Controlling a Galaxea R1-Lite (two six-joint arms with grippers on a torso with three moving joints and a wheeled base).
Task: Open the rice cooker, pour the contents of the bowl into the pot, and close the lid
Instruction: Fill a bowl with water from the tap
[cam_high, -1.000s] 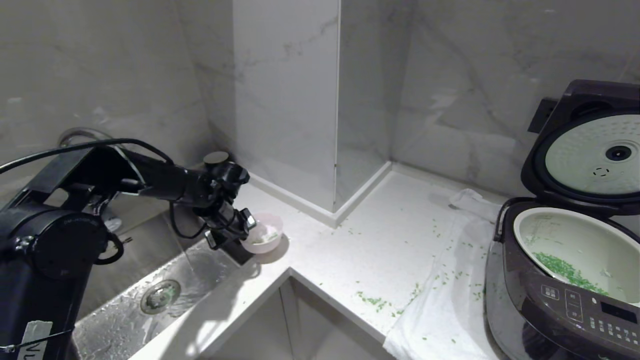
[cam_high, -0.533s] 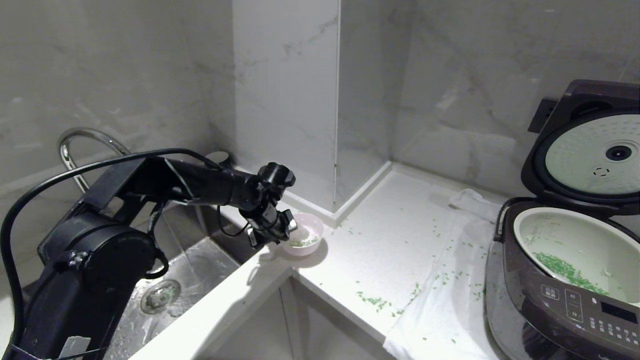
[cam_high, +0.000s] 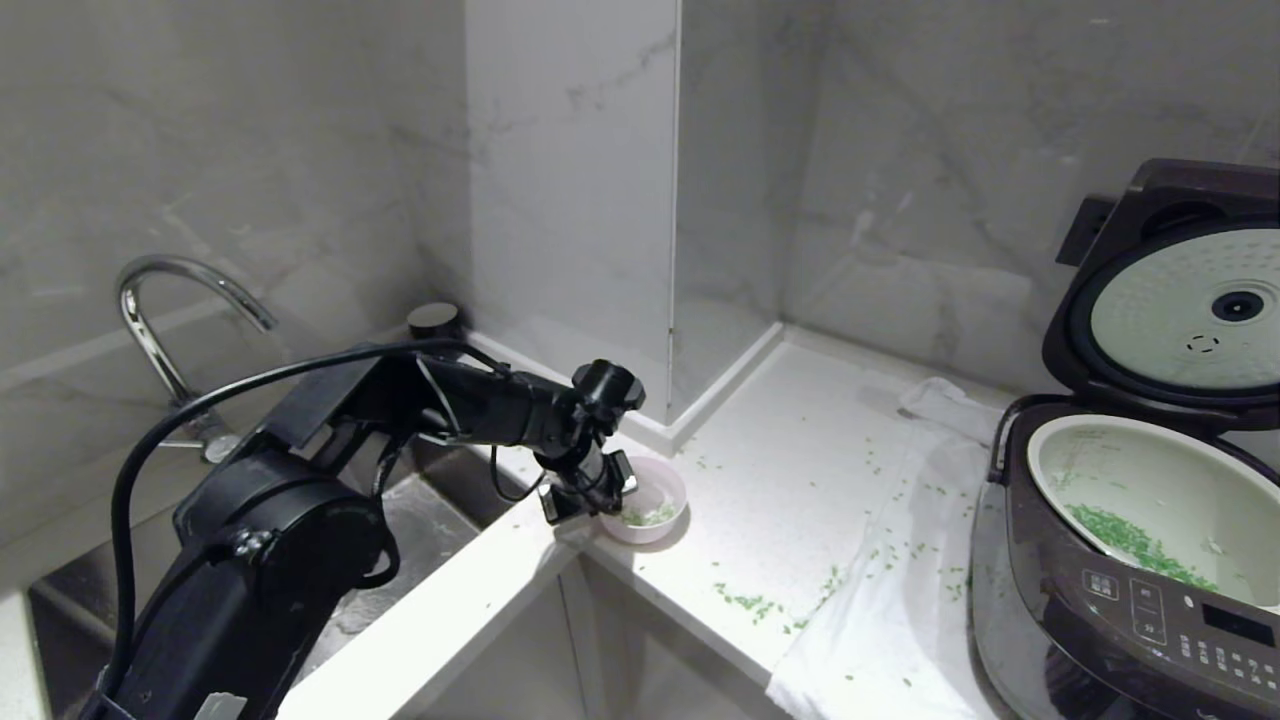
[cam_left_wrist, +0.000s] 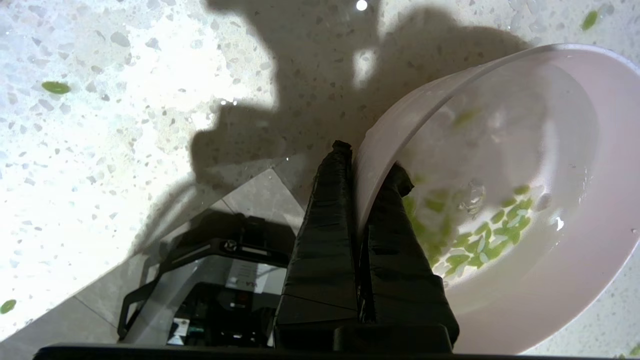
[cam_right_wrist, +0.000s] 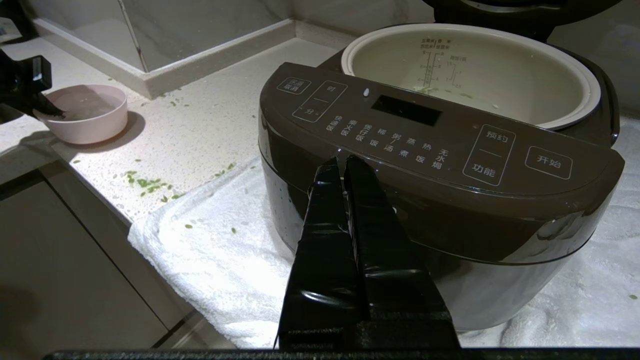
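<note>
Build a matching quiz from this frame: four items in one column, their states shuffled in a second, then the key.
Items:
1. small pale pink round bowl
2. hinged dark brown-grey cooker lid
3. round cream inner pot
4. white towel

States:
A. standing raised open
B. rim pinched by the left tool
C. spread under the rice cooker
D. green bits lying in its bottom, seated in the cooker

Pairs: 1-B, 2-A, 3-D, 4-C
</note>
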